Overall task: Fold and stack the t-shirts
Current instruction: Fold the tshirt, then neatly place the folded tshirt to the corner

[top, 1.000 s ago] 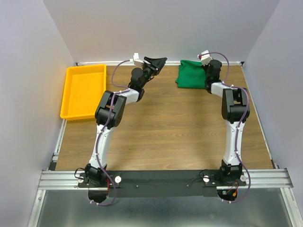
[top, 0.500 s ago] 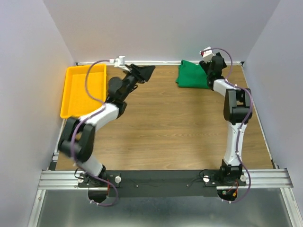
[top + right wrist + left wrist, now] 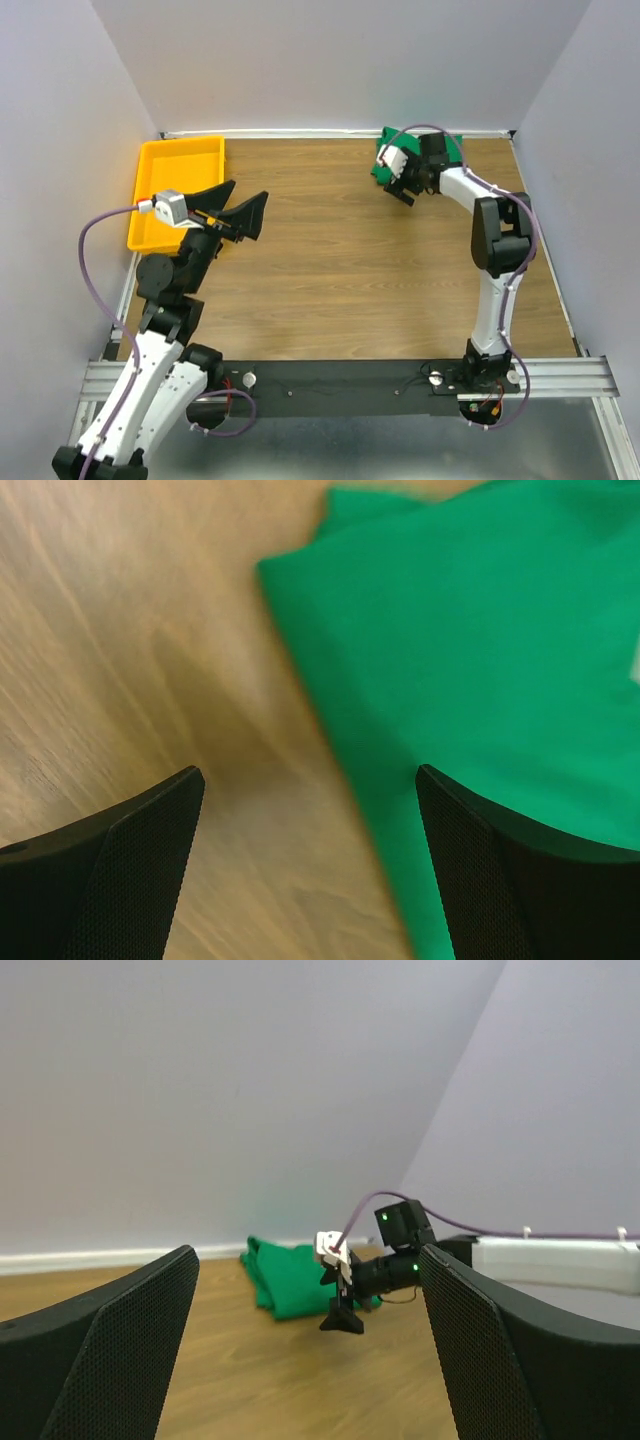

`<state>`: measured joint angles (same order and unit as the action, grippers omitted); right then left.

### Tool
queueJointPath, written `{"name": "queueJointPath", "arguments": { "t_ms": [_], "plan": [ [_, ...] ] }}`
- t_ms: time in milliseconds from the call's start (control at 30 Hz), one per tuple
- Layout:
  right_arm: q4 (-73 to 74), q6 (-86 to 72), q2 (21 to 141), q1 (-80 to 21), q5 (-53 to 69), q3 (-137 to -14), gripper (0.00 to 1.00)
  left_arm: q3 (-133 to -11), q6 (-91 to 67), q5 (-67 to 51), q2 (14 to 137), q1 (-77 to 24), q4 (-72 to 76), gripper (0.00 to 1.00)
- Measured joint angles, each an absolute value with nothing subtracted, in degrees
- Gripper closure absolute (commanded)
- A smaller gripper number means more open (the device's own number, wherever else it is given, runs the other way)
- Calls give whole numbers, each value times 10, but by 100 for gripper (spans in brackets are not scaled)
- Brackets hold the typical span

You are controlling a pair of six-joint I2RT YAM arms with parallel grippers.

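Observation:
A folded green t-shirt [image 3: 450,152] lies at the far right of the wooden table, partly covered by the right arm. My right gripper [image 3: 398,190] hovers open above the shirt's left edge and holds nothing. In the right wrist view the t-shirt [image 3: 480,660] fills the upper right, with bare wood under the open right gripper [image 3: 310,870]. My left gripper [image 3: 235,212] stands open and empty, raised at the near left. The left wrist view looks across the table at the t-shirt [image 3: 290,1275] and the right gripper [image 3: 343,1315], between the wide-apart fingers of the left gripper [image 3: 310,1360].
A yellow plastic tray [image 3: 180,190] sits at the far left edge of the table, just behind the left gripper. Grey walls [image 3: 330,60] close the table on three sides. A metal rail [image 3: 350,378] carries the arm bases at the near edge.
The left arm has swung back from the far middle to the near left, and its jaws opened wider. The right gripper opened, let go of the shirt and shifted left.

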<state>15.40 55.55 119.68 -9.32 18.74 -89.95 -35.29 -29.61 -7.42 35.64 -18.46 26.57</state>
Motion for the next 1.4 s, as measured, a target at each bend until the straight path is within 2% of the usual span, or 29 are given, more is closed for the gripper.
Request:
{"name": "queueJointPath", "arguments": {
  "t_ms": [133,233,400,500,533,567,633,733,967,1000,1067,1100,1133,1167,1200,1233,1400],
  "plan": [
    [167,555,1236,-105,148,-913,8,-338,-282,-82,298,-184,182,2],
    [164,556,1248,-111,109,-948,13,-314,-283,-88,262,-184,144,2],
    [152,555,1291,-121,55,-979,29,-276,-292,-97,240,-184,109,2],
    [150,555,1294,-124,46,-983,59,-267,-300,-100,239,-184,105,2],
    [151,557,1295,-125,46,-981,80,-260,-305,-102,239,-184,108,2],
    [150,557,1296,-125,47,-976,88,-253,-312,-105,239,-184,113,2],
    [141,570,1291,-126,55,-956,96,-236,-324,-111,243,-184,126,3],
    [124,602,1246,-125,85,-885,99,-214,-346,-127,268,-184,150,4],
    [156,669,1102,-134,157,-706,99,-190,-395,-182,404,-184,228,7],
    [167,680,1058,-145,166,-653,88,-190,-402,-189,427,-185,241,8],
    [193,689,973,-179,181,-569,58,-190,-413,-196,464,-187,261,10],
    [202,697,945,-195,187,-544,39,-190,-421,-196,488,-194,275,12],
    [219,697,905,-222,195,-509,39,-191,-423,-197,512,-199,286,12],
    [232,690,880,-242,205,-492,33,-196,-429,-194,544,-213,293,14],
    [244,685,853,-258,219,-475,32,-204,-433,-193,576,-227,297,16],
    [256,675,828,-266,229,-465,31,-215,-439,-189,611,-246,298,18],
    [266,589,740,-251,247,-468,31,-286,-478,-155,787,-325,307,19]
  ]
}}
